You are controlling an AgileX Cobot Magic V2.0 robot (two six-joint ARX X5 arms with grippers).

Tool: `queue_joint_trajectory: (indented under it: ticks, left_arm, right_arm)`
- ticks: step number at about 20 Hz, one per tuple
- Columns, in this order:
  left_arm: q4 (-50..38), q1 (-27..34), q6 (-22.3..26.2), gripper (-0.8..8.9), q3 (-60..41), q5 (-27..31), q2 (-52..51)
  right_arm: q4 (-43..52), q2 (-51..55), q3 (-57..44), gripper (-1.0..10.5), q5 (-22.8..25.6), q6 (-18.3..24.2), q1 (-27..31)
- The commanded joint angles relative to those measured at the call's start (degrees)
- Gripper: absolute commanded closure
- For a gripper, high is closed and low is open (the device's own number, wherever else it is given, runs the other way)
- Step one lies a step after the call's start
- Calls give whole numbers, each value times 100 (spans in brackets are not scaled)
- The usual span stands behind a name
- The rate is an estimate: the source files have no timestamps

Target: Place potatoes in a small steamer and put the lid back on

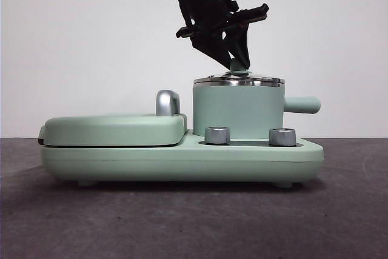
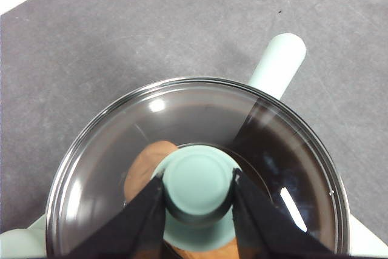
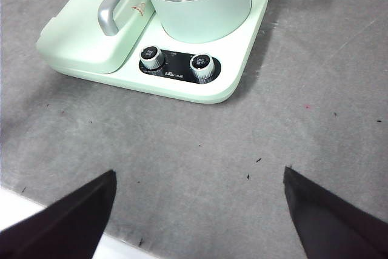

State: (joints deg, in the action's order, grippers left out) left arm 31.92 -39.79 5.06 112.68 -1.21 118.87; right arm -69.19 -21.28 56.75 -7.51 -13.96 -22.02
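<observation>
The lid (image 1: 239,79) is seated on the steamer (image 1: 237,111), its steel rim resting on the pot's rim, and its green knob (image 2: 198,181) is clasped between the black fingers of the left gripper (image 2: 199,193). In the front view the left arm is seen coming down from above, tilted, with the gripper (image 1: 239,60) closed on the knob. Through the glass, the orange-brown potato (image 2: 150,161) is seen lying inside the steamer. The pot's stubby handle (image 1: 301,105) is pointed away from the flat griddle cover (image 1: 114,129), which is shut beside the steamer on the same mint-green base (image 1: 182,161). Two silver dials (image 3: 176,59) are set in the base in front of the pot. The right gripper (image 3: 197,210) is held well apart from the appliance above the grey tabletop (image 3: 242,144), its fingers spread wide and holding nothing.
</observation>
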Motion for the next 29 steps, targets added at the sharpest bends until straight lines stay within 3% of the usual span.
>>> queue_joint_trajectory:
  ticks: [1, 5, 6, 9, 10, 15, 23, 29]
  left_arm:
    - [-146, -57, 72, 805, 203, -2, 162]
    - [-96, -57, 72, 776, 203, -2, 162]
    - [-101, -57, 70, 727, 203, -2, 162]
    - [-94, -63, 57, 431, 216, -2, 118]
    - [-52, -55, 11, 396, 216, -2, 46]
    - [726, -42, -17, 396, 219, -2, -769]
    - [4044, -42, -354, 409, 192, -4, -2745]
    - [4360, -42, -673, 409, -1104, -31, -4640]
  right_arm:
    - [57, -20, 33, 520, 2, -68, -28]
    - [57, -20, 33, 520, 2, -70, -28]
    - [57, -20, 33, 520, 2, -70, -28]
    - [57, -20, 33, 520, 2, -68, -28]
    - [57, -20, 33, 520, 2, -68, -28]
    - [59, -20, 33, 520, 2, -68, -28]
    - [66, -31, 33, 520, -96, -66, -28]
    - [470, -31, 33, 520, -619, -68, -28]
